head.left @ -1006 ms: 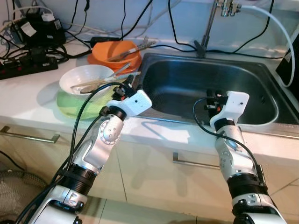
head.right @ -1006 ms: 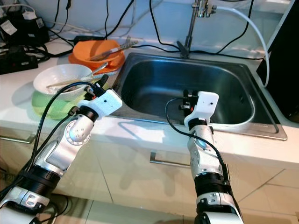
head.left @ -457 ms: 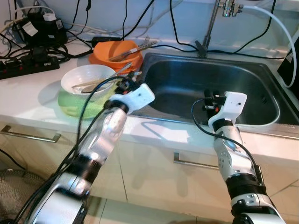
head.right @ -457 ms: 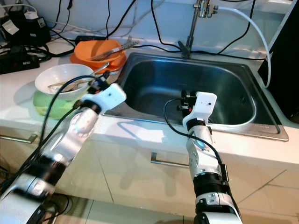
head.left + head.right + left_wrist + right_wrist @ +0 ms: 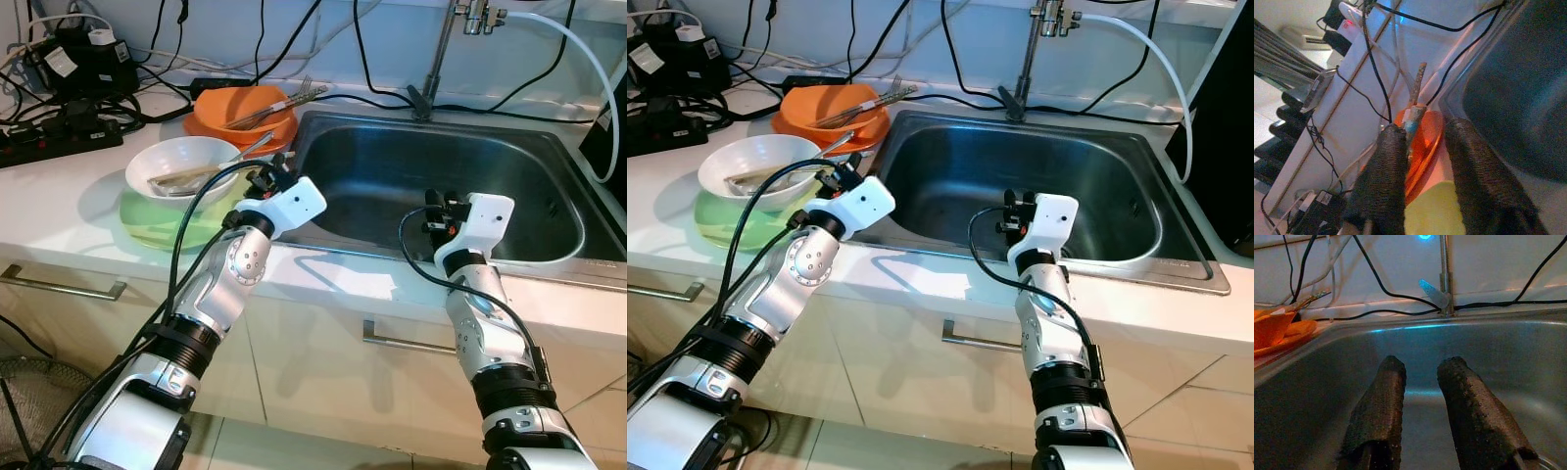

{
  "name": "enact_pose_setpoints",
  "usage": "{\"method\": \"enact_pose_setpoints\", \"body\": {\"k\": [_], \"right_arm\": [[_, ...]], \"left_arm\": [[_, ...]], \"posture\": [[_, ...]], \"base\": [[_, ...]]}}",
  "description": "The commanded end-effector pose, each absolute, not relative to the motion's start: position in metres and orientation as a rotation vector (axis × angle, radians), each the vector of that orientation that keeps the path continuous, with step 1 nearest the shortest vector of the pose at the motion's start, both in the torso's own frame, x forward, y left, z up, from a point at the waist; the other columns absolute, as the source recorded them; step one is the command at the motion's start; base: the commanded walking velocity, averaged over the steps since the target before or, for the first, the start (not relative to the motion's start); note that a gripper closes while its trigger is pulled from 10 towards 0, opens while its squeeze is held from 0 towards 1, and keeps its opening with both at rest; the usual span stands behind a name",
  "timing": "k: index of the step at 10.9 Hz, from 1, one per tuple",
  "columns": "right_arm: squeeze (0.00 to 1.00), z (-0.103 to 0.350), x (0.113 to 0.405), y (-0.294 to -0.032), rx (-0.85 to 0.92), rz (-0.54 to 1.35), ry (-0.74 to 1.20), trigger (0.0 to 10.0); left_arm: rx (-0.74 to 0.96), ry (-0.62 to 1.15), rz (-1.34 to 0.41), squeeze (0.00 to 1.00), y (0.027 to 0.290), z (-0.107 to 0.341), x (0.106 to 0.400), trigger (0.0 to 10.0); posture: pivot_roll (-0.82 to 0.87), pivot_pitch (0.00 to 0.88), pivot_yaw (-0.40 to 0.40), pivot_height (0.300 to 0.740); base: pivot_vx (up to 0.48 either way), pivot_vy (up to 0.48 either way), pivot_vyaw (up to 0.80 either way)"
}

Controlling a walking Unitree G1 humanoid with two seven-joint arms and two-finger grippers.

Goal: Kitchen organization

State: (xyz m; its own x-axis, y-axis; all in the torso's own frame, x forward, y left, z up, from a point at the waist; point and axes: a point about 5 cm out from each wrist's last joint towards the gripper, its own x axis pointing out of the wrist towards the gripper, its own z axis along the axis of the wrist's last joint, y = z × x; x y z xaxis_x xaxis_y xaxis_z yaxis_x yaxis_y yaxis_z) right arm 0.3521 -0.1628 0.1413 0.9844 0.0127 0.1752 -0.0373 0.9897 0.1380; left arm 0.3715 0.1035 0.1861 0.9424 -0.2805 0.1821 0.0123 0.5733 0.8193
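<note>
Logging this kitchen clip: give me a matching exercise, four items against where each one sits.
Items:
1. white bowl
2. orange bowl
3. right gripper
4. left gripper

Places:
A. over the sink basin
B. at the counter's back, left of the sink, utensils resting in it
C. on the green plate
D. above the counter at the sink's left rim, beside the white bowl

Pairs: 1-C, 2-B, 3-A, 4-D

The stainless steel sink basin [image 5: 460, 186] on the right lies open, bounded at the far edge by the chrome tap [image 5: 438, 54]. On the left counter, a white bowl with utensils [image 5: 181, 166], a green plate [image 5: 162, 220], stacked orange dishes [image 5: 245, 111] and black cables [image 5: 69, 108] crowd the way.
</note>
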Motion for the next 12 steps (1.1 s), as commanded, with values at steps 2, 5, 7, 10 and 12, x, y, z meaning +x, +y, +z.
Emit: {"method": "enact_pose_setpoints", "body": {"k": [2, 5, 7, 10, 12], "right_arm": [[0.00, 0.143, 0.353, -0.161, 0.146, 0.028, -0.180, 10.0], [0.00, 0.142, 0.353, -0.162, 0.146, 0.030, -0.177, 10.0], [0.00, 0.143, 0.354, -0.163, 0.144, 0.026, -0.176, 10.0], [0.00, 0.143, 0.355, -0.162, 0.144, 0.030, -0.173, 10.0], [0.00, 0.143, 0.355, -0.162, 0.145, 0.034, -0.170, 10.0]], "left_arm": [[0.950, -0.333, -0.142, 0.00, 0.104, 0.195, 0.375, 1.4], [0.951, -0.350, -0.068, 0.00, 0.111, 0.204, 0.377, 0.0], [0.925, -0.378, -0.065, 0.00, 0.109, 0.213, 0.375, 0.0], [0.748, -0.368, -0.119, 0.00, 0.103, 0.231, 0.370, 0.0], [0.641, -0.385, -0.155, 0.00, 0.101, 0.245, 0.364, 10.0]], "posture": [[0.13, 0.008, 0.012, 0.740], [0.14, 0.015, 0.004, 0.740], [0.14, 0.019, 0.000, 0.740], [0.15, 0.029, -0.008, 0.740], [0.15, 0.032, -0.011, 0.740]], "base": [[0.000, 0.000, 0.00], [0.000, 0.000, 0.00], [0.000, 0.000, 0.00], [0.000, 0.000, 0.00], [0.000, 0.000, 0.00]]}}
